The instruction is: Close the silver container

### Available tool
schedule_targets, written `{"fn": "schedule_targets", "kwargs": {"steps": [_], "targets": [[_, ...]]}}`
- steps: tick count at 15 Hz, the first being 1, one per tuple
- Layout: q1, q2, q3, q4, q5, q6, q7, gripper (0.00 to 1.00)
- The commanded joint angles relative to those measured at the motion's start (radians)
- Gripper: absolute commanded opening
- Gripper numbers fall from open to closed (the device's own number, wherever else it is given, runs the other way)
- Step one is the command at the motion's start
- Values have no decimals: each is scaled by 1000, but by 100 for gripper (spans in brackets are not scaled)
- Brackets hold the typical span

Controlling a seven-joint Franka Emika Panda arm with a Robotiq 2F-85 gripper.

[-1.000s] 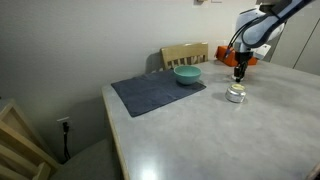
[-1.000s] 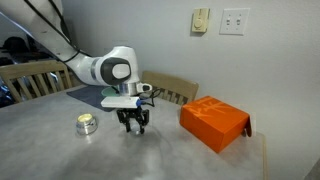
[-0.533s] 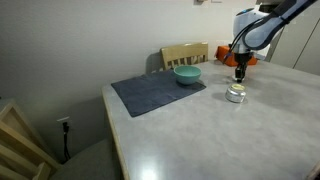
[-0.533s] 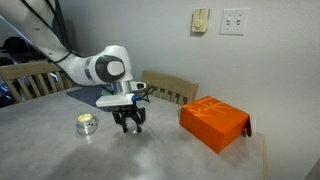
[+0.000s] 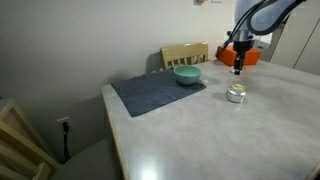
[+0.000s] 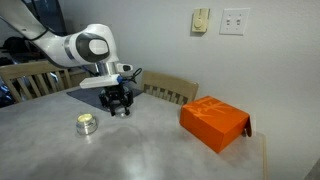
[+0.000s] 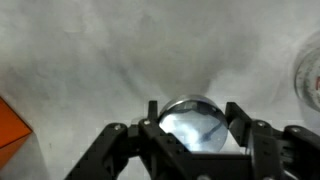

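One step looked complete and one remained: the gripper (image 6: 120, 108) hung above the table (image 6: 150, 155) with its fingers (image 7: 150, 118) pressed against either side of a round shiny lid (image 7: 190, 122), as I judged it, lifted and held. The silver container (image 5: 236, 94) stood on the table just beside and below the gripper, near the teal bowl (image 5: 187, 74) and well apart from the orange box (image 6: 214, 122). Whether it stood open was too small to tell, so carrying the lid across and seating it appeared outstanding.
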Motion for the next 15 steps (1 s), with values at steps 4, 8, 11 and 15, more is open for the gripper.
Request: {"fn": "schedule_targets", "kwargs": {"steps": [4, 8, 11, 15], "targets": [[-25, -153, 83, -83, 145, -278, -61, 43], [-6, -186, 89, -82, 131, -415, -51, 43], [-4, -183, 94, -68, 121, -476, -54, 43], [-1, -169, 94, -58, 109, -511, -52, 43]]}}
